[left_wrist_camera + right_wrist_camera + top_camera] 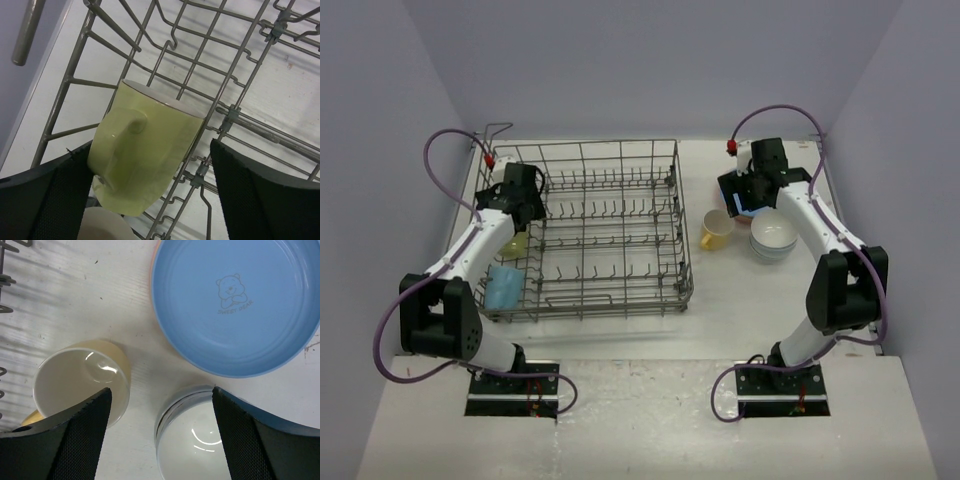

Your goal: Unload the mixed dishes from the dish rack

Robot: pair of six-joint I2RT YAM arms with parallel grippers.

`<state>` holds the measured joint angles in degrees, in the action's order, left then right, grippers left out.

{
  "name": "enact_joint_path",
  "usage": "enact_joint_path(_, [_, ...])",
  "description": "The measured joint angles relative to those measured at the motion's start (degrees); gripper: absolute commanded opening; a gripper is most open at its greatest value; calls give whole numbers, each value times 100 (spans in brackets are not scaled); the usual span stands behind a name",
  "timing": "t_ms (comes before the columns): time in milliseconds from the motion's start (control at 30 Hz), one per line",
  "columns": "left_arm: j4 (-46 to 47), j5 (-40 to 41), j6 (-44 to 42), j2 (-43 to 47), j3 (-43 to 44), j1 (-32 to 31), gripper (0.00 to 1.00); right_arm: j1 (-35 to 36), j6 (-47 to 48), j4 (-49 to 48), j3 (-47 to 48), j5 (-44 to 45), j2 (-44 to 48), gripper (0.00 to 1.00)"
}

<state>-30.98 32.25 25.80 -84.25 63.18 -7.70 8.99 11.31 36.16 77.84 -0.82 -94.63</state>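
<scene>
The grey wire dish rack (610, 230) stands at the left middle of the table. A pale yellow-green mug (515, 245) lies tilted at its left end, with a light-blue mug (503, 285) nearer the front. My left gripper (520, 222) is inside the rack. In the left wrist view it is open (150, 200) around the yellow-green mug (145, 150), whose handle faces the camera and whose side is next to the left finger (45, 200). My right gripper (742, 200) is open and empty (160, 440) above the table right of the rack.
Right of the rack stand a yellow mug (716, 230) (80, 380), stacked white bowls (773, 237) (200, 440) and a blue plate (235, 305) with an orange rim under it. A white rounded object (102, 225) sits below the mug. Purple walls close in on both sides.
</scene>
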Motion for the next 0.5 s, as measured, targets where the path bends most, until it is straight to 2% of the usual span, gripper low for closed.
enact_joint_path(200, [326,-380,-111,380,-396,85,68,0,-131,4,0,39,42,82])
enact_joint_path(333, [378,-358,-114,413,-393,85,45,0,-190,9,0,55,52,82])
enact_joint_path(400, [352,-236,-92,367,-369,85,37,0,-216,13,0,81,61,82])
enact_joint_path(467, [337,-120,-98,293,-317,85,34,0,-238,20,0,120,63,82])
enact_joint_path(500, [334,-76,-101,258,-282,83,22,0,-245,24,0,136,63,82])
